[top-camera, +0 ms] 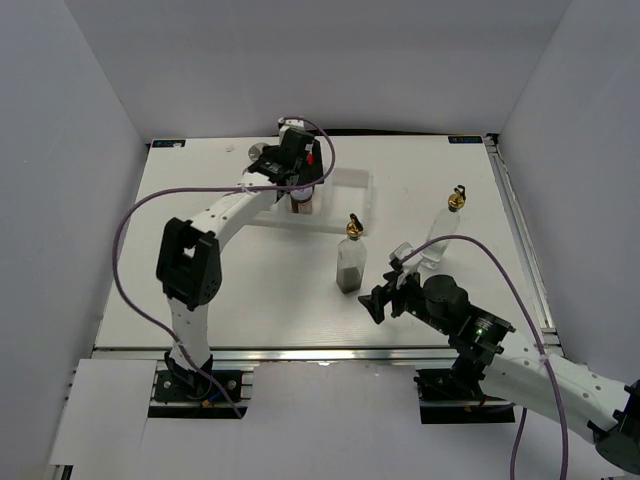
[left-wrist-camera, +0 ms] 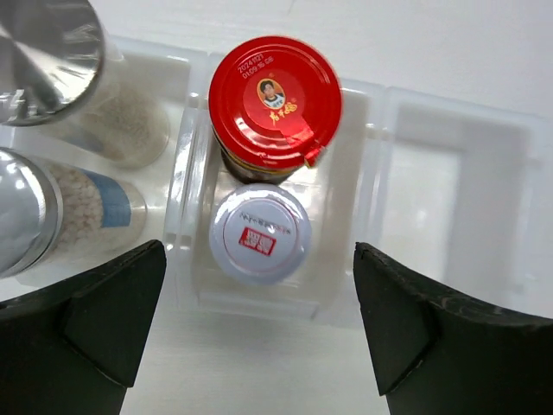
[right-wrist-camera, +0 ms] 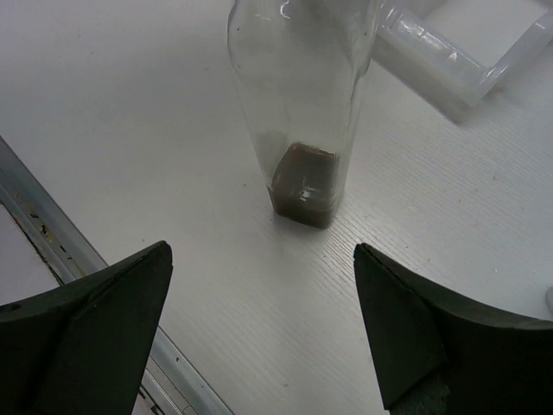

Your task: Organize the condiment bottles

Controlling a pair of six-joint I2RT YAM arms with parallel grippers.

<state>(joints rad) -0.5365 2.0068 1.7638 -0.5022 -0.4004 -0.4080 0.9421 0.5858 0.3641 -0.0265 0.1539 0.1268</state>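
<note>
My left gripper [left-wrist-camera: 259,346] hangs open above the white tray [left-wrist-camera: 371,130], holding nothing. Below it in the middle compartment stand a red-lidded jar [left-wrist-camera: 275,102] and a smaller white-lidded jar [left-wrist-camera: 259,233]. Two silver-lidded jars [left-wrist-camera: 43,52] [left-wrist-camera: 26,207] stand in the left compartment. In the top view the left gripper [top-camera: 303,180] covers most of these. My right gripper [right-wrist-camera: 263,337] is open and empty, a short way from a tall clear bottle [right-wrist-camera: 302,112] with brown liquid at its bottom and a gold spout [top-camera: 352,229]. A second gold-spouted bottle [top-camera: 445,225] stands to the right.
The tray's right compartment [left-wrist-camera: 458,199] holds nothing. A tray corner [right-wrist-camera: 449,60] shows behind the bottle in the right wrist view. The table's metal front rail [right-wrist-camera: 52,242] runs near my right gripper [top-camera: 382,300]. White walls enclose the table.
</note>
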